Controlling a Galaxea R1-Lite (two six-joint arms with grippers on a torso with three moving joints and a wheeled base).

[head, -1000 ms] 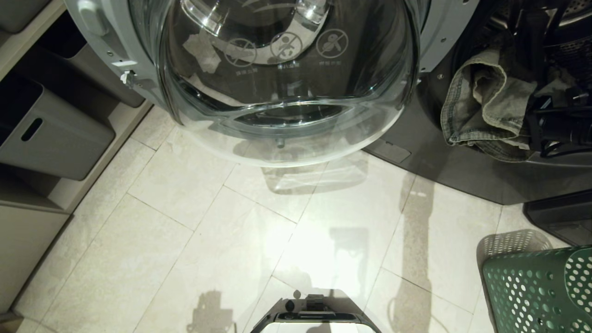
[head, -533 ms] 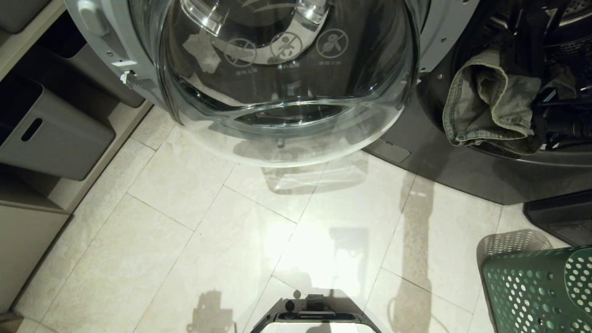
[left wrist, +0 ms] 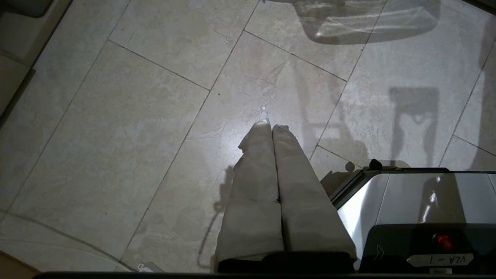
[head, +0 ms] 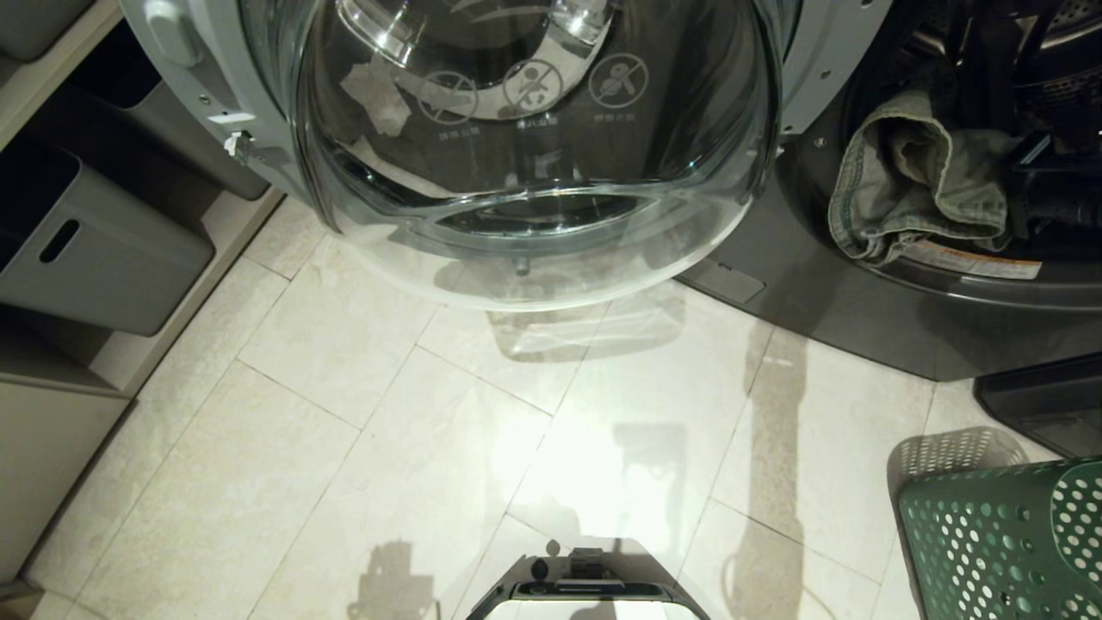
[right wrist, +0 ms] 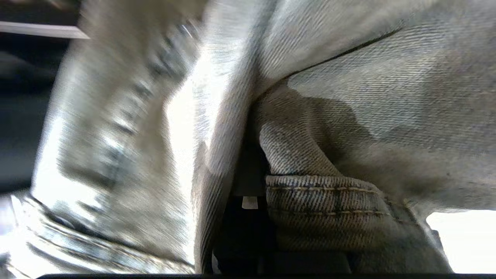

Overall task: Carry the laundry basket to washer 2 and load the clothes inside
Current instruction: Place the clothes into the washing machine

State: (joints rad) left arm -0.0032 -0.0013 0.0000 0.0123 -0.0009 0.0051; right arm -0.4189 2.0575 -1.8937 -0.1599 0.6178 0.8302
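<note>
The right tool [head: 1046, 202], clenched on the denim garment [head: 921, 185], sits at the washer [head: 904, 310] opening, where the garment drapes over the lower rim. The green laundry basket [head: 1003, 542] stands on the floor nearby. The left tool [left wrist: 271, 130] hangs clenched, empty, over tiles.

Faded denim fabric [right wrist: 348, 97] fills almost the whole right wrist view, pressed close to the camera. A stitched hem [right wrist: 329, 197] with two rows of tan thread runs across a fold of it, and a dark seam line [right wrist: 341, 50] crosses the cloth above. Another fold with a thick stitched edge [right wrist: 97, 248] is blurred. Between the folds lies a dark gap holding a small pale tag [right wrist: 250, 202]. Behind the cloth, a dark background with one pale bar [right wrist: 38, 30] shows.
</note>
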